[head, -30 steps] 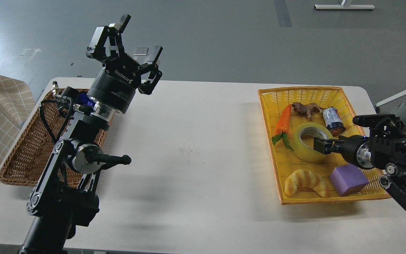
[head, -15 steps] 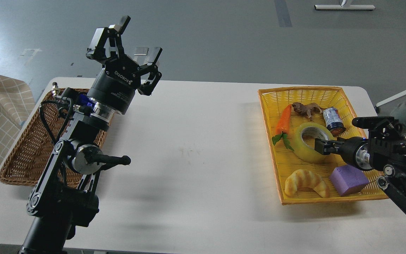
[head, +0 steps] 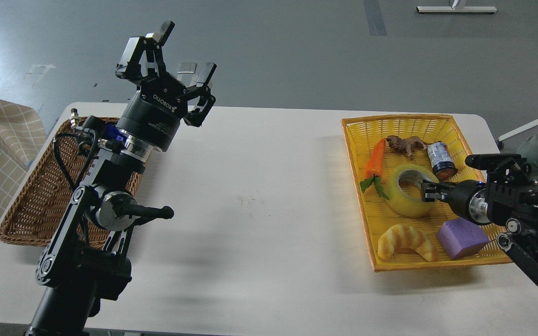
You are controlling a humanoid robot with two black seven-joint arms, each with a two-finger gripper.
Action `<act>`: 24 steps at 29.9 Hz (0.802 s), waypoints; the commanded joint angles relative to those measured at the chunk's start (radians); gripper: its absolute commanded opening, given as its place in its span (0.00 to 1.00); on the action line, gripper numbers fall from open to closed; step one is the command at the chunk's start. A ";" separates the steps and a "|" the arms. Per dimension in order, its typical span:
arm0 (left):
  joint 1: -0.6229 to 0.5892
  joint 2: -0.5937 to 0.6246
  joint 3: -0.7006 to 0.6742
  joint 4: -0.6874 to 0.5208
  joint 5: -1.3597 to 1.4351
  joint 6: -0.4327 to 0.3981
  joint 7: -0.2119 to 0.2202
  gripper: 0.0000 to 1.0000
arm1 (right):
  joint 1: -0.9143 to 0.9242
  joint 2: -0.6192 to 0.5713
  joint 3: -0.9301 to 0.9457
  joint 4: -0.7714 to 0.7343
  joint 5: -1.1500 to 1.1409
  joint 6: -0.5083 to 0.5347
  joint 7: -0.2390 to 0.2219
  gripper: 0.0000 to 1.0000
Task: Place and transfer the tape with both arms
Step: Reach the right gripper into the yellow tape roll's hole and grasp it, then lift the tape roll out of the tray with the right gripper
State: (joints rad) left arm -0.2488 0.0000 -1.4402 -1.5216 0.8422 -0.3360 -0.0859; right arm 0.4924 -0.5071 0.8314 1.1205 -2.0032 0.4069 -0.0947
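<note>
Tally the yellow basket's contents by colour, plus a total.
Yellow: 2, tape and croissant
Orange: 1, carrot
Brown: 1, animal figure
Purple: 1, block
Blue-white: 1, can
Total: 6

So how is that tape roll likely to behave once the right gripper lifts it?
The tape roll looks stiff, a thick ring that should hold its shape. Its glossy side may be slippery. The right gripper is at its rim, so it may swing or tilt when raised.

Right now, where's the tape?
In the head view, the tape sits in the yellow basket on the table's right, between the toy carrot and the right claw at its rim.
</note>
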 commanded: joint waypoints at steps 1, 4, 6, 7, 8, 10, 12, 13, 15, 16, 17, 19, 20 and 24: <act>0.000 0.000 0.000 -0.003 0.000 0.000 0.000 0.98 | 0.000 0.002 0.002 0.005 0.003 0.000 0.001 0.08; 0.000 0.000 0.000 -0.003 0.000 0.000 0.000 0.98 | -0.001 -0.004 0.003 0.015 0.004 0.001 0.001 0.08; 0.000 0.000 0.000 -0.003 0.000 0.000 0.000 0.98 | -0.008 -0.013 0.005 0.021 0.007 0.003 0.003 0.08; 0.000 0.000 0.000 -0.003 0.000 0.000 0.000 0.98 | -0.012 -0.025 0.005 0.024 0.007 0.003 0.003 0.08; 0.000 0.000 0.001 -0.003 0.000 0.000 0.000 0.98 | -0.014 -0.031 0.005 0.031 0.007 0.003 0.004 0.08; 0.000 0.000 0.001 -0.003 0.000 0.000 0.000 0.98 | -0.017 -0.039 0.005 0.044 0.009 0.003 0.003 0.08; 0.000 0.000 0.001 -0.003 0.000 0.000 0.000 0.98 | -0.021 -0.054 0.005 0.070 0.009 0.003 0.003 0.07; 0.000 0.000 0.001 -0.003 0.000 0.000 0.000 0.98 | -0.021 -0.066 0.005 0.090 0.009 0.006 0.003 0.07; 0.000 0.000 0.001 -0.003 0.000 0.000 0.000 0.98 | -0.023 -0.089 0.005 0.122 0.011 0.009 0.003 0.07; 0.000 0.000 0.001 -0.003 0.000 0.000 0.000 0.98 | -0.023 -0.103 0.003 0.146 0.011 0.013 0.003 0.07; -0.001 0.000 0.001 -0.002 -0.002 0.000 0.000 0.98 | -0.024 -0.109 0.003 0.162 0.011 0.015 0.003 0.06; -0.003 0.000 0.003 0.000 -0.002 0.000 0.000 0.98 | -0.026 -0.128 0.006 0.197 0.011 0.027 0.003 0.06; -0.004 0.000 0.003 0.000 -0.002 0.000 0.002 0.98 | -0.026 -0.140 0.008 0.220 0.011 0.033 0.003 0.05; -0.006 0.000 0.003 0.000 -0.002 0.000 0.002 0.98 | -0.014 -0.159 0.012 0.265 0.011 0.035 0.003 0.05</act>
State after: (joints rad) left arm -0.2532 0.0000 -1.4374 -1.5221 0.8406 -0.3360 -0.0859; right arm 0.4684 -0.6540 0.8405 1.3552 -1.9927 0.4391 -0.0919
